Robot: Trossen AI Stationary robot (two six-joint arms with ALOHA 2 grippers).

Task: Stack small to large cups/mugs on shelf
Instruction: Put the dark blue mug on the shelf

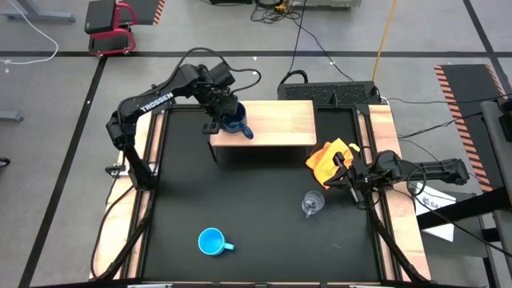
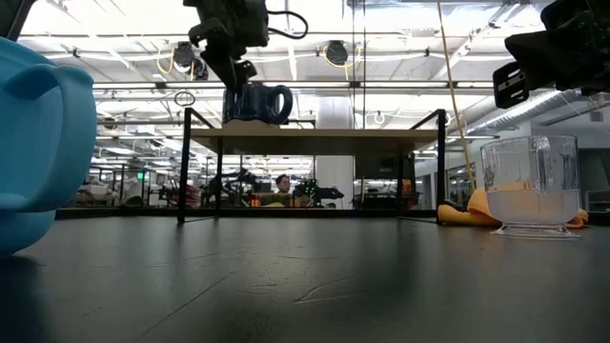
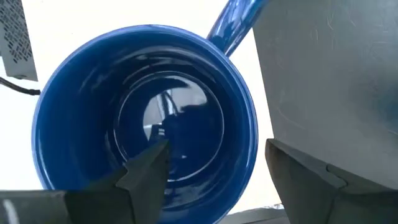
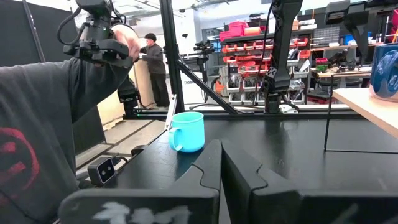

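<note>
The dark navy mug (image 1: 234,122) stands upright on its base on the left end of the wood-topped shelf (image 1: 280,122), its handle toward the table's right. My left gripper (image 3: 217,168) reaches down over it, open, with one finger inside the mug (image 3: 143,124) and the other outside the rim near the handle; no touch shows. The light blue mug (image 1: 211,241) stands near the table's front edge. The clear glass cup (image 1: 312,204) stands at the right. My right gripper (image 4: 221,155) waits shut and level at the table's right edge (image 1: 340,172).
An orange-yellow cloth (image 1: 330,158) lies bunched by the shelf's right end, just beside my right gripper. Pale wooden planks (image 1: 384,152) run along both table sides. A person's dark sleeve (image 4: 37,124) fills the right wrist view's left side.
</note>
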